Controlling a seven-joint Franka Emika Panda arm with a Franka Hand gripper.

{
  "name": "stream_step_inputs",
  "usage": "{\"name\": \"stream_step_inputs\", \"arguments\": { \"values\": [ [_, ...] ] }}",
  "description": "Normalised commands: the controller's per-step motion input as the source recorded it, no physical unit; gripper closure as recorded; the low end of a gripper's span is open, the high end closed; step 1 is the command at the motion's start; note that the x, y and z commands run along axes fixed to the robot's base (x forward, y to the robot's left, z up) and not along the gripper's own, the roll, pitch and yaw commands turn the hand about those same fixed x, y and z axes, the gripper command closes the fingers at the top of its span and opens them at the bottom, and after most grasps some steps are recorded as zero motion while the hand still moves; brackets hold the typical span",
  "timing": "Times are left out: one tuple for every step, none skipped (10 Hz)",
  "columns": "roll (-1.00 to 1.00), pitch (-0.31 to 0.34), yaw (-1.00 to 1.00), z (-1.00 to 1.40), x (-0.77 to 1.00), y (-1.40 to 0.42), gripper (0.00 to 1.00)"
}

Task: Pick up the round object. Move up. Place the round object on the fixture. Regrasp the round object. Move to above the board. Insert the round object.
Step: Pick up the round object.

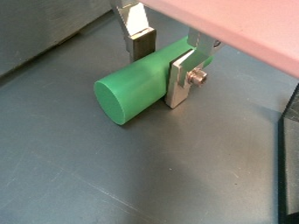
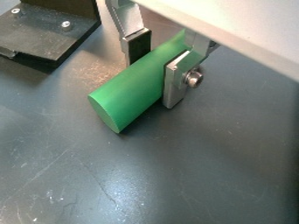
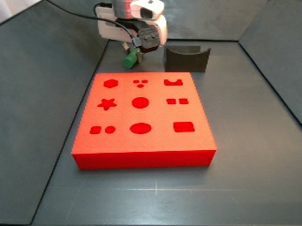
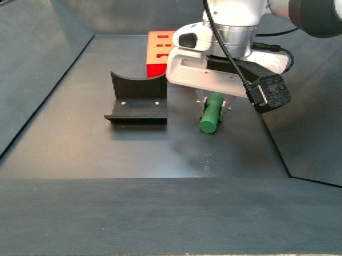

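The round object (image 1: pixel 126 89) is a short green peg lying on its side on the dark floor, seen in both wrist views (image 2: pixel 121 101). My gripper (image 1: pixel 162 63) straddles its far half, and both silver fingers (image 2: pixel 177 80) are closing on its sides. In a side view the peg (image 4: pixel 210 118) hangs low under the gripper (image 4: pixel 214 100), to the right of the fixture (image 4: pixel 136 100). The red board (image 3: pixel 141 119) with its cutouts lies in front of the gripper (image 3: pixel 130 58), and the fixture (image 3: pixel 186 58) stands beside it.
The fixture's dark base plate (image 2: pixel 41 35) lies close to the peg's free end. Grey enclosure walls (image 4: pixel 54 70) ring the floor. The board's far edge (image 4: pixel 158 45) shows behind the arm.
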Motion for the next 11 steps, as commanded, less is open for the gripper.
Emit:
{"name": "stream_step_inputs", "arguments": {
  "values": [
    [0.0, 0.0, 0.0, 0.0, 0.0, 0.0, 1.0],
    [0.0, 0.0, 0.0, 0.0, 0.0, 0.0, 1.0],
    [0.0, 0.0, 0.0, 0.0, 0.0, 0.0, 1.0],
    [0.0, 0.0, 0.0, 0.0, 0.0, 0.0, 1.0],
    [0.0, 0.0, 0.0, 0.0, 0.0, 0.0, 1.0],
    [0.0, 0.0, 0.0, 0.0, 0.0, 0.0, 1.0],
    [0.0, 0.0, 0.0, 0.0, 0.0, 0.0, 1.0],
    [0.0, 0.0, 0.0, 0.0, 0.0, 0.0, 1.0],
    [0.0, 0.0, 0.0, 0.0, 0.0, 0.0, 1.0],
    [0.0, 0.0, 0.0, 0.0, 0.0, 0.0, 1.0],
    [0.0, 0.0, 0.0, 0.0, 0.0, 0.0, 1.0]
  ]
}}
